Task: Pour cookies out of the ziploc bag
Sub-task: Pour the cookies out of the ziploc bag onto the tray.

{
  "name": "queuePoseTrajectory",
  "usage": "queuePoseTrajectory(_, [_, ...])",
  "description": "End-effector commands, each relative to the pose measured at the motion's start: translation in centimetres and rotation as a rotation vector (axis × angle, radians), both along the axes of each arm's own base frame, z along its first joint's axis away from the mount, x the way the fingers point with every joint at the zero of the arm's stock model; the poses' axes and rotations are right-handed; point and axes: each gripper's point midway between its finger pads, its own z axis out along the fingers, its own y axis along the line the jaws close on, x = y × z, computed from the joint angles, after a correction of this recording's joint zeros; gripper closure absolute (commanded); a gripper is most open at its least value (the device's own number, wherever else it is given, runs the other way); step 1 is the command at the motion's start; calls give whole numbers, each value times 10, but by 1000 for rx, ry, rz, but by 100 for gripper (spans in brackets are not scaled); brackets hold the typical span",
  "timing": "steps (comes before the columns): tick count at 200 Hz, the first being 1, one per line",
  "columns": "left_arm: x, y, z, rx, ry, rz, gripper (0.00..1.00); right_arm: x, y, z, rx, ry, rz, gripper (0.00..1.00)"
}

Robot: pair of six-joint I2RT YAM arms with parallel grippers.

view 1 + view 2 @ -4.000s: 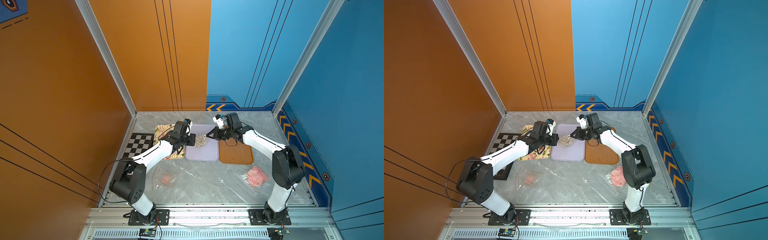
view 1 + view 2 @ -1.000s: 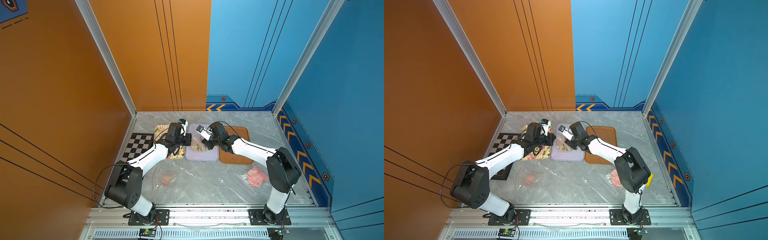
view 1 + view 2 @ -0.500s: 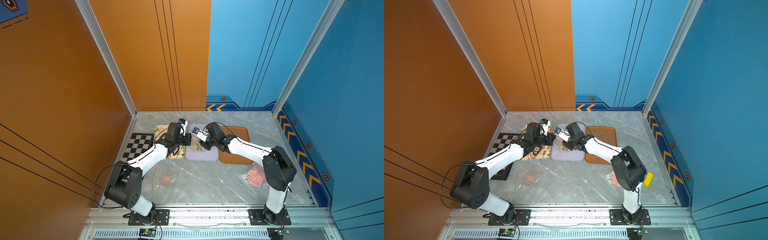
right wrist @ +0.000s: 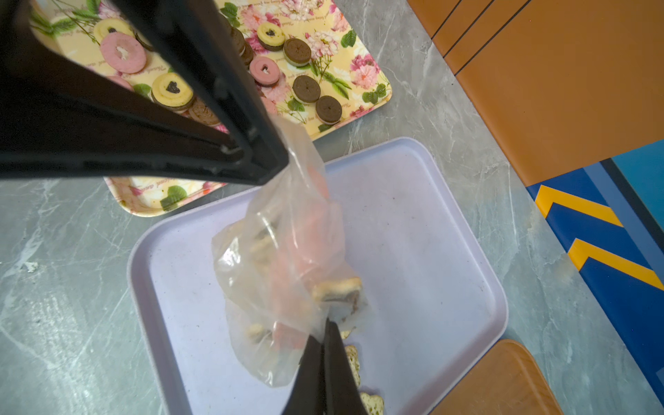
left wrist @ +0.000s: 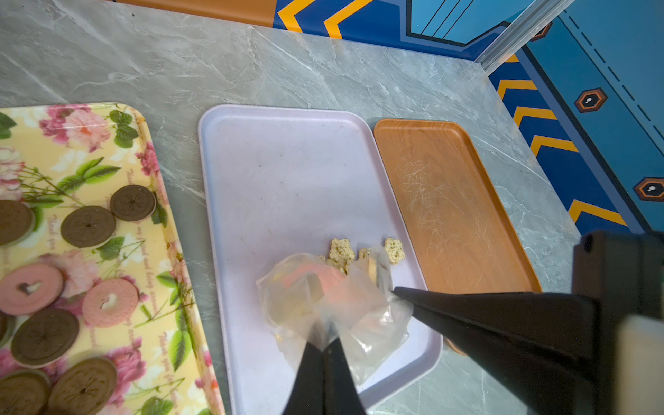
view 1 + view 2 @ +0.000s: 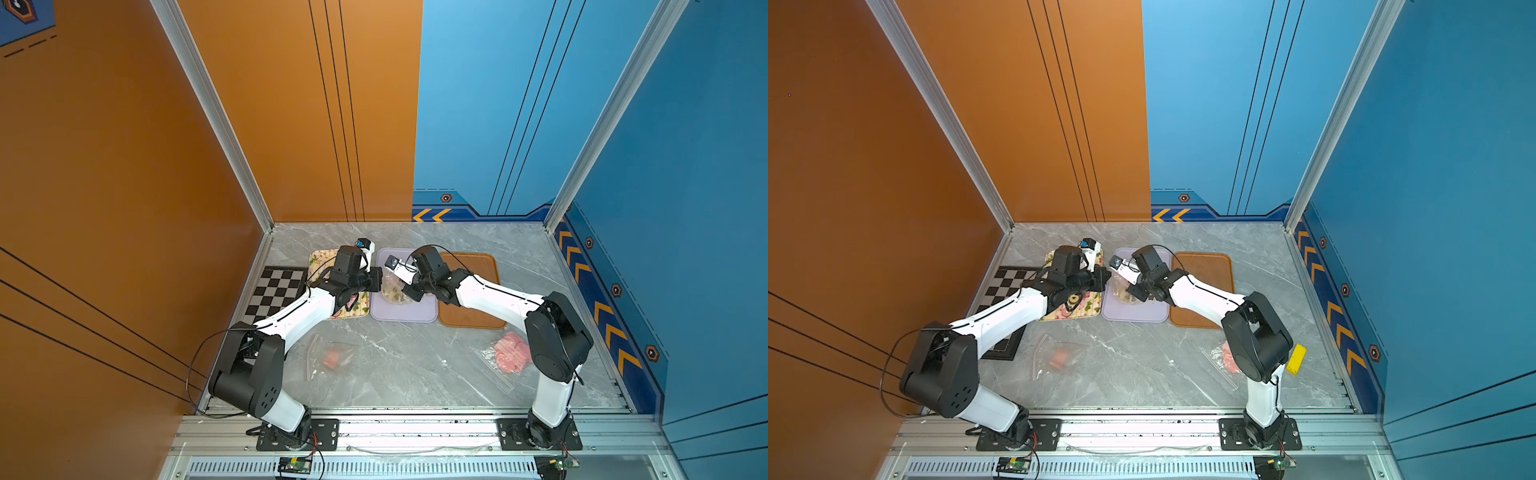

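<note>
1. The floral tray [image 5: 90, 158] on the left already carries round cookies [image 4: 301, 52] in brown, pink and yellow. Swing nothing over it.
2. The left gripper [image 5: 325, 345] has its jaws pinched tight on one end of the ziploc bag [image 4: 280, 251], which hangs crumpled over the lilac tray [image 5: 280, 172].
3. A few star cookies [image 5: 339, 249] lie on the lilac tray beside the bag and more sit inside, so the pour looks partly done. I cannot tell exactly where the mouth is.
4. The right gripper [image 4: 325, 327] has its jaws clamped on the bag's opposite edge, well above the tray. To pour well, lift the closed end, keep the opening down and shake gently.
5. The wooden tray [image 5: 449, 201] lies bare just beside the lilac one. The fallen cookies sit near that shared rim, so aim for the lilac tray's bare far half.
6. The grippers are close together, leaving little room between them. Two other bags on the table [image 6: 415, 365] lie well apart.
</note>
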Motion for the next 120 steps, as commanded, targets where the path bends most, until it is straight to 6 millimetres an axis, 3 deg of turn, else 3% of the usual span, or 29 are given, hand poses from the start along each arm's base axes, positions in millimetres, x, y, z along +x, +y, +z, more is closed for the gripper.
queuePoseTrajectory(1, [-2, 6, 11, -22, -23, 9, 100, 0, -8, 46, 35, -56, -39, 100])
queuePoseTrajectory(30, [-1, 8, 14, -28, -32, 17, 100, -7, -13, 68, 25, -57, -30, 100])
queuePoseTrajectory(65, [5, 12, 17, -33, -55, 53, 100, -27, -22, 71, -11, 109, 43, 100])
queuePoseTrajectory(98, [22, -1, 26, -97, -91, 41, 100, -10, -43, 62, -75, 169, -17, 100])
queuePoseTrajectory(117, [29, -8, 28, -127, -101, 26, 100, -8, -44, 69, -42, 173, -12, 100])
queuePoseTrajectory(120, [34, -10, 40, -138, -125, 23, 100, -9, -44, 71, -37, 170, -12, 100])
